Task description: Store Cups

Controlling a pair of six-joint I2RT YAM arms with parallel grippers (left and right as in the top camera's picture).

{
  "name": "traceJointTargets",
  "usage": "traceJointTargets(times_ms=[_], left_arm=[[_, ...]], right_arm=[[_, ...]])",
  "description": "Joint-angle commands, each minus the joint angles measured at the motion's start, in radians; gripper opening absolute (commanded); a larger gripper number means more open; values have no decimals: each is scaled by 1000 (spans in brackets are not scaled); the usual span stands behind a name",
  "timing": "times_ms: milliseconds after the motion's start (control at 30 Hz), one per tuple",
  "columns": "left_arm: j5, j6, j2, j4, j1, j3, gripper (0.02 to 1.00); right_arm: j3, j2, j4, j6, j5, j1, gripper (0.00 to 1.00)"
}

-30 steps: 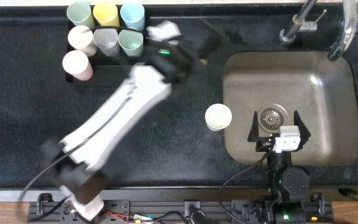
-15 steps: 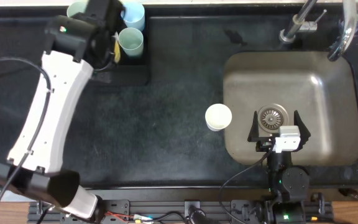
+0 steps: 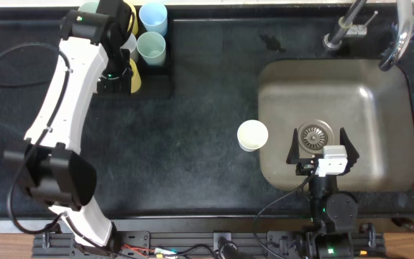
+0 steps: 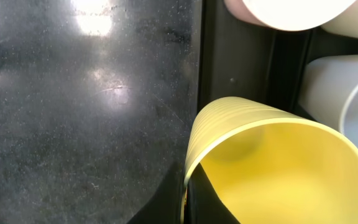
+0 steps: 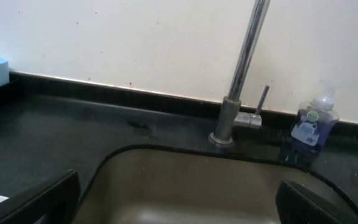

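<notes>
- The left wrist view shows the left tool (image 4: 188,190) pinching the wall of a yellow cup (image 4: 272,162). One finger is inside the cup and one is outside.
- The yellow cup leans to one side, and its open mouth faces the camera. It is over a slot of the black tray (image 4: 241,68), just beside a pink cup (image 4: 291,9) and a pale cup (image 4: 344,87).
- It is hard to tell if the bottom of the yellow cup sits on the tray yet.
- In the top view, the left arm reaches to the far left corner of the tabletop (image 3: 192,158), where the tray is. A blue cup (image 3: 153,14) and a green cup (image 3: 152,47) stand in the tray too.
- The right tool (image 3: 320,140) hangs over the sink (image 3: 379,93) with its fingers spread wide. It holds nothing.
- A white cup (image 3: 252,135) stands alone on the tabletop. It is right beside the sink's edge and well apart from the tray.
- The job looks more than half done, because many cups are in the tray already.
- It seems three steps are left. The yellow cup must be set down straight and let go, and then the white cup must be brought over.
</notes>
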Motion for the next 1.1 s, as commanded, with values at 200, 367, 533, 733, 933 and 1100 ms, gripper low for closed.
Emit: traceJointTargets(times_ms=[200,367,533,733,933,1100], left_arm=[[-2,-14,40,-2,43,-5,38],[-2,-14,67,10,50,-5,36],[-2,-14,100,58,50,-5,36],[-40,-14,113,89,50,-5,36],[-58,-14,118,88,50,-5,36],[-54,-14,137,85,50,-5,36]], right_arm=[[-13,-10,5,-3,4,-6,998],[-13,-10,5,-3,4,-6,996],[-13,-10,5,-3,4,-6,998],[-13,-10,5,-3,4,-6,998],[-13,-10,5,-3,4,-6,996],[-13,-10,5,-3,4,-6,996]])
